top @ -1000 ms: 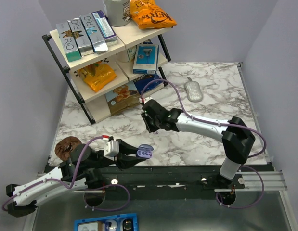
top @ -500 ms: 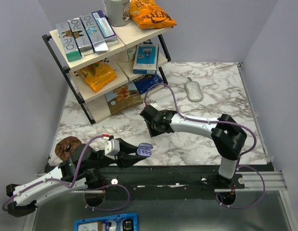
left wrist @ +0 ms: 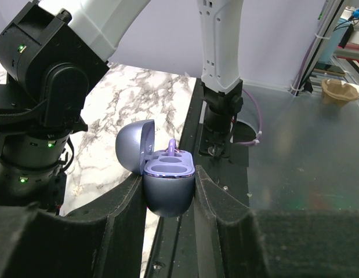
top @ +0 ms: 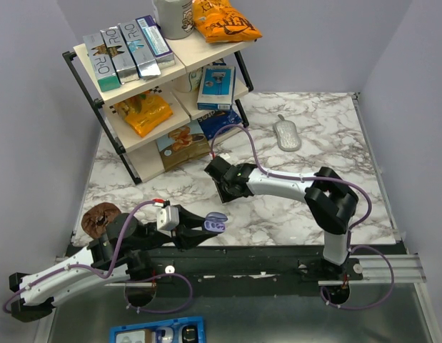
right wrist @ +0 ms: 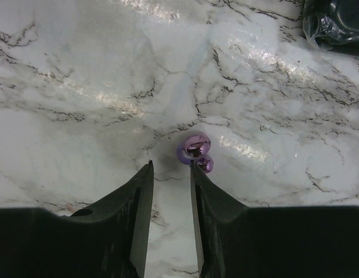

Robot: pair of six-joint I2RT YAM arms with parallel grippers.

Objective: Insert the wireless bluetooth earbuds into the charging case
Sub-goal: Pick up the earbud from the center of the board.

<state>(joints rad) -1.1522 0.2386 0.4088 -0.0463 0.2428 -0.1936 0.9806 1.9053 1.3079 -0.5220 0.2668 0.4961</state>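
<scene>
My left gripper is shut on the periwinkle charging case and holds it at the table's near edge. In the left wrist view the case sits between the two pads with its lid open, and a purple earbud stands in its far well. My right gripper hangs low over the marble at mid-table. In the right wrist view it is open with a narrow gap and nothing between the fingers. A second translucent purple earbud lies on the marble just beyond the right fingertip, touching or nearly touching it.
A three-tier shelf rack with boxes and snack bags stands at the back left. A grey oval object lies at the back. A brown round object sits at the left edge. A dark plastic bag lies beyond the right gripper.
My right arm has folded in and its gripper has come down closer to the marble. My left arm and the case have stayed put.
</scene>
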